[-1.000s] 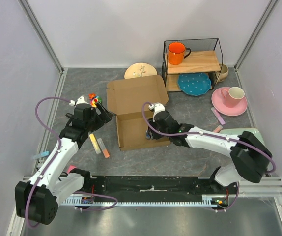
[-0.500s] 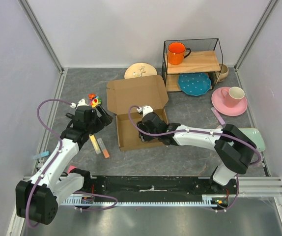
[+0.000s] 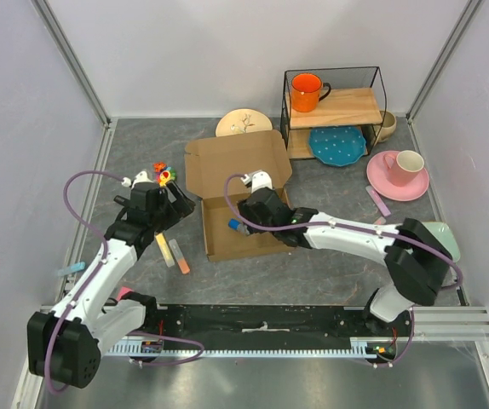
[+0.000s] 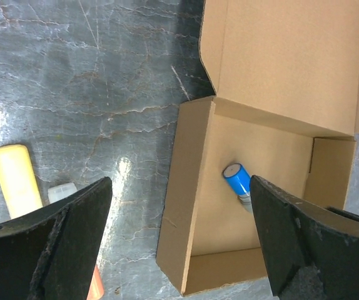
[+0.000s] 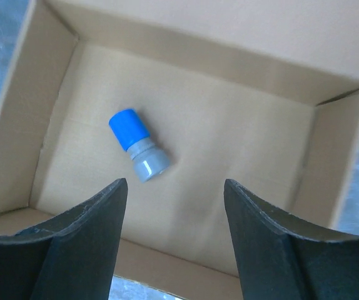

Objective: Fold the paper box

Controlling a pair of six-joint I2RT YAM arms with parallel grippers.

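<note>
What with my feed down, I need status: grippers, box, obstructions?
Left gripper open, empty. Right gripper open, empty. Paper box formed, top flap open. Blue-capped tube lying inside it.

Matt brown cardboard of the paper box (image 4: pixel 279 69) surrounds a smooth plastic tube (image 4: pixel 237 179), set on a glossy, veined tabletop (image 4: pixel 73 81).

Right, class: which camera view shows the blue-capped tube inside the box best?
The right wrist view: the tube lies whole on the box floor, blue cap and grey body both clear. The left wrist view shows it smaller, its grey end barely visible. The top view shows only the blue cap and part of the grey body.
</note>
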